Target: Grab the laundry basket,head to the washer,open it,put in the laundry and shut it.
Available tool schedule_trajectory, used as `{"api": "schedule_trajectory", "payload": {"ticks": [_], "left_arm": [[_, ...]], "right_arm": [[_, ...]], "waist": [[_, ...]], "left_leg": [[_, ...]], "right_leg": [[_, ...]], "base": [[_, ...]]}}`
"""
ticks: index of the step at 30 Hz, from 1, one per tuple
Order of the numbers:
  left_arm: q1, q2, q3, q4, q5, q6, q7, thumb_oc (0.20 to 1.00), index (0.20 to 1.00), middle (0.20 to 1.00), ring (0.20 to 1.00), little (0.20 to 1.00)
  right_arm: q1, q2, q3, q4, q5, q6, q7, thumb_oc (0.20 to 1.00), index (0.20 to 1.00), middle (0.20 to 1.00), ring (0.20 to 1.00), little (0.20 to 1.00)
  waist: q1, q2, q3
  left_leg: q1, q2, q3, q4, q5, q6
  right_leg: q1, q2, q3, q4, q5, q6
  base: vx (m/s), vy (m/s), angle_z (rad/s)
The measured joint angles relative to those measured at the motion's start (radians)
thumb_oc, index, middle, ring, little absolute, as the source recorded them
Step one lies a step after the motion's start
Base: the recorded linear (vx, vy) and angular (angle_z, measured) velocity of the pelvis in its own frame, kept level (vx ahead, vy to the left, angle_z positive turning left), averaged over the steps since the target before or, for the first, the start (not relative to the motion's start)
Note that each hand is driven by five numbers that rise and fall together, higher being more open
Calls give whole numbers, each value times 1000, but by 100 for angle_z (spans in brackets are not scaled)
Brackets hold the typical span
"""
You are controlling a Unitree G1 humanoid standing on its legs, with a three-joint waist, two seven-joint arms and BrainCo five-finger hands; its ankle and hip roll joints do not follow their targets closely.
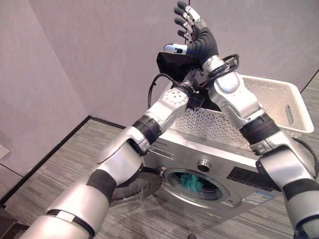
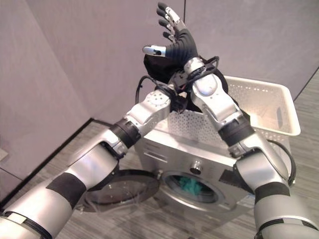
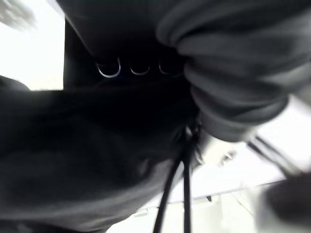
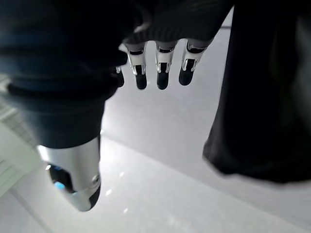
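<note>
Right now I've got both arms up high over the white laundry basket [image 1: 279,102], which sits on top of the silver front-loading washer [image 1: 199,149]. My right robot hand [image 1: 195,36] is raised well above the basket with its fingers spread and relaxed, thumb out to the side, holding nothing; from its wrist camera I see those dark-tipped fingers [image 4: 163,73] hanging straight in a row. Just beside and under that hand is a black garment [image 1: 172,62], bunched up in the air above the basket's near rim. My left arm reaches up to that same spot, and the left robot hand [image 3: 141,68] is buried in the dark cloth, so I cannot tell whether its fingers are curled or straight; its wrist camera shows folds of black fabric pressed close with a glimpse of finger edges among them. Down below, the washer's round door [image 2: 122,191] hangs swung wide to the left of the drum opening [image 1: 197,184], and a teal piece of laundry [image 1: 192,183] lies inside the drum. Grey striped floor [image 1: 65,169] runs under the machine, meeting a plain grey wall [image 1: 89,59].
</note>
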Motion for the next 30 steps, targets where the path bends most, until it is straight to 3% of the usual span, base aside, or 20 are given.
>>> {"api": "schedule_trajectory", "payload": {"ticks": [6, 11, 16, 21, 22, 23, 24, 27, 30], "left_arm": [[-2, 43, -1, 57, 0, 1, -18, 1000, 1000, 1000, 1000, 1000], [-34, 55, -65, 114, 34, 22, -65, 1000, 1000, 1000, 1000, 1000], [-39, 60, -84, 113, 39, 33, -73, 1000, 1000, 1000, 1000, 1000], [-39, 62, -83, 112, 38, 33, -70, 1000, 1000, 1000, 1000, 1000], [-39, 64, -83, 111, 37, 33, -69, 878, 878, 878, 878, 878], [-38, 70, -82, 98, 37, 33, -67, 576, 576, 576, 576, 576], [-38, 79, -82, 77, 37, 33, -65, 200, 200, 200, 200, 200], [-38, 133, -78, 35, 38, 31, -63, 200, 200, 200, 200, 200], [-36, 170, -78, 34, 48, 28, -57, 200, 200, 200, 200, 200]], "right_arm": [[-31, -2, 19, 100, 1, 13, 2, 1000, 1000, 1000, 1000, 1000], [-171, -2, 80, 320, 42, 47, 22, 1000, 1000, 1000, 1000, 1000], [-292, -8, 81, 415, 73, 61, 21, 1000, 1000, 1000, 1000, 1000], [-304, -25, 76, 378, 123, 61, 18, 1000, 1000, 1000, 1000, 1000], [-304, -28, 72, 363, 130, 60, 17, 1000, 1000, 1000, 1000, 1000], [-293, -42, 64, 318, 140, 60, 15, 1000, 1000, 1000, 1000, 1000], [-267, -68, 49, 244, 148, 55, 14, 1000, 1000, 1000, 1000, 1000], [-190, -172, 18, 43, 145, 29, -5, 1000, 1000, 1000, 1000, 1000], [-142, -229, -18, -24, 113, -6, -10, 1000, 1000, 1000, 1000, 1000]], "waist": [[0, 0, 0], [1, 0, 0], [1, -2, -1], [-2, -3, -2], [-3, -3, -2], [-5, -3, -2], [-5, -3, -2], [-18, -4, -2], [-29, -5, -2]], "left_leg": [[0, -2, -3, 0, 0, 0], [-1, -6, -5, 0, 0, 0], [0, -6, -8, 0, 0, 0], [1, -6, -8, 0, 0, 0], [1, -6, -7, 0, 0, 0], [1, -6, -7, 0, 0, 0], [1, -6, -7, 0, 0, 0], [2, -6, -5, 0, 0, 0], [4, -5, 1, 0, 0, 0]], "right_leg": [[1, -2, -2, 0, 0, 0], [3, -6, -4, 0, 0, 0], [6, -6, -8, 0, 0, 0], [7, -6, -7, 0, 0, 0], [7, -6, -6, 0, 0, 0], [6, -6, -5, 0, 0, 0], [6, -6, -5, 0, 0, 0], [6, -5, -3, 1, 0, 0], [4, -5, 3, 0, 0, 0]], "base": [[0, 1, 1], [0, 0, 0], [0, 0, 0], [0, 0, 0], [0, 0, 0], [0, 0, 0], [0, 0, 0], [4, 2, -1], [2, -1, -5]]}}
